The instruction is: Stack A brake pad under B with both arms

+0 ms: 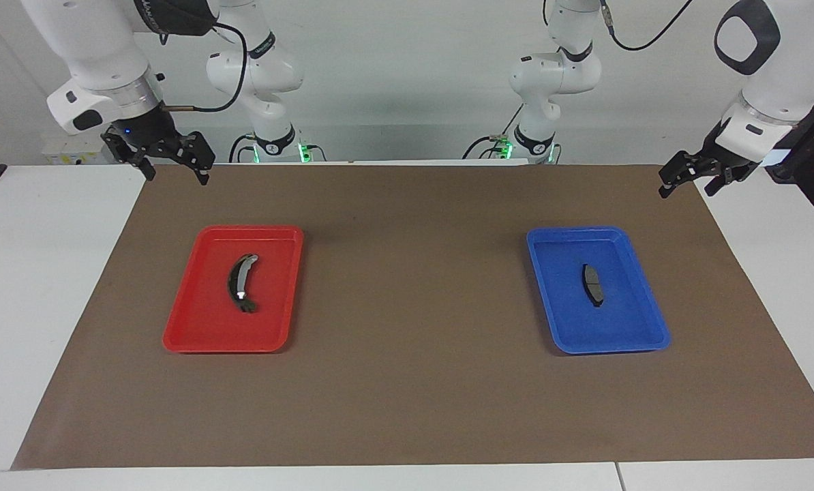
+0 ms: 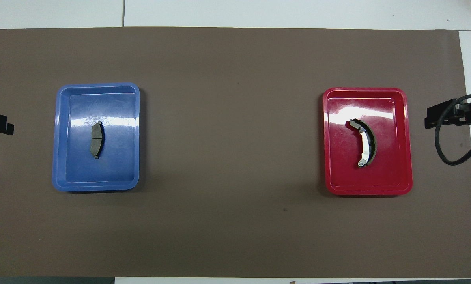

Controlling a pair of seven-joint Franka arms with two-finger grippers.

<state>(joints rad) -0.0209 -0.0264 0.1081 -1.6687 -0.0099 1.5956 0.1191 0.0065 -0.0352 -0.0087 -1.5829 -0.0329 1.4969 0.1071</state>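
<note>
Both claws hang spread and empty: left claw (image 1: 693, 179) at the blue tray's (image 1: 652, 327) one o'clock, right claw (image 1: 173, 160) at the red tray's (image 1: 196, 341) eleven. A brake pad (image 1: 592, 285) lies in blue, B (image 1: 242, 283) in red. Move the pad first, pinching across its short width.

Red tray (image 1: 202, 327) – blue tray (image 1: 625, 337) – brown mat (image 1: 414, 395)

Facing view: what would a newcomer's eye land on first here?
Two bright trays on the brown mat: a red tray toward the right arm's end holding the curved, silver-banded brake piece, and a blue tray toward the left arm's end holding the small grey brake pad. Both grippers hang open, untouched parts below.
</note>
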